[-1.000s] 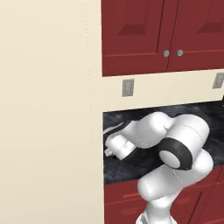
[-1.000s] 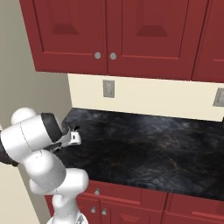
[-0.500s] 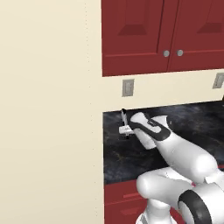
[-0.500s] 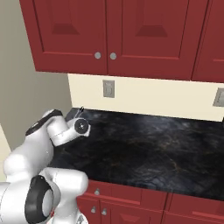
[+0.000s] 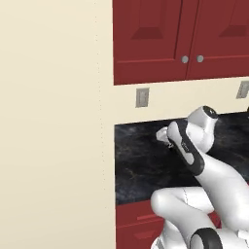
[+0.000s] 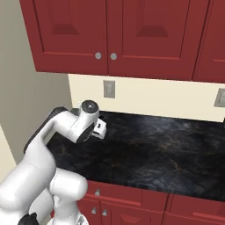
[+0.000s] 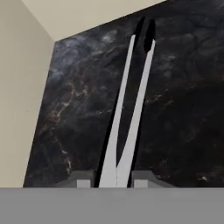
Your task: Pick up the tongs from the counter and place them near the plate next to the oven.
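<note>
The tongs [image 7: 130,100] are slim silver-grey metal with a dark tip, and in the hand view they reach away from me over the black counter [image 7: 183,109]. My gripper [image 7: 113,180] is shut on their joined end, one fingertip on each side. In the left base view the hand [image 5: 163,134] hangs above the counter [image 5: 141,165] near its left back corner. The right base view has the hand [image 6: 100,128] over the counter's [image 6: 154,149] left part. The plate is out of view.
A cream side wall [image 5: 53,146] bounds the counter on the left. Dark red wall cabinets [image 6: 110,35] hang above, with an outlet [image 6: 108,89] on the back wall. The worktop stretches away to the right.
The arm has unfolded and the hand has risen and moved right from the left wall, tongs in its grip. The jaws have drawn closer together.
</note>
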